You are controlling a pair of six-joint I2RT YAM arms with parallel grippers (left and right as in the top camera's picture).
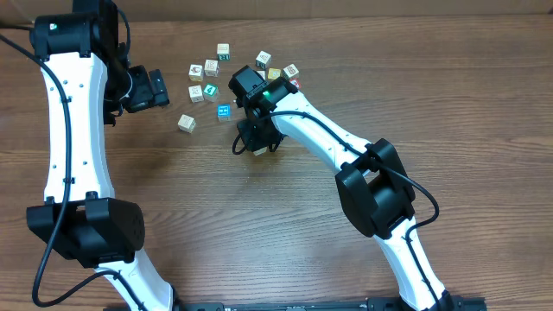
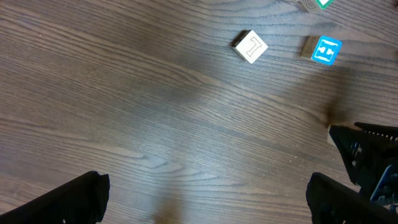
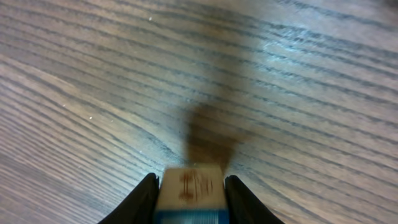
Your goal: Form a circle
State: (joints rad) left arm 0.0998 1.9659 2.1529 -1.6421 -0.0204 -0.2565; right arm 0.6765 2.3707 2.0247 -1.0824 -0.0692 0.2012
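The right claw is clamped on a held cube, one finger against each side. The cube hangs just above the desk, and its shadow falls ahead of it. No circle exists yet: the cubes that could make it lie loose, none touching another.

The next move turns on where the neighbours sit. The blue cube lies near the right claw, on its left and a little ahead. The cream cube sits further left, well apart from that claw. The other loose cubes spread in a ragged band ahead of the right claw, running left to right. A teal cube lies among them, ahead of the blue one. In my judgement the held cube must travel left and slightly forward to sit against the blue cube. The right arm is the nearer one for that.

The left claw stands wide apart and holds nothing. It is closer to the cream cube than the right claw is, so it is better placed to fetch that one.

The held cube is small and square, so it has no long axis to line up. Its top face is cream with a reddish-brown print, blurred here. A bright blue face shows along its lower edge.
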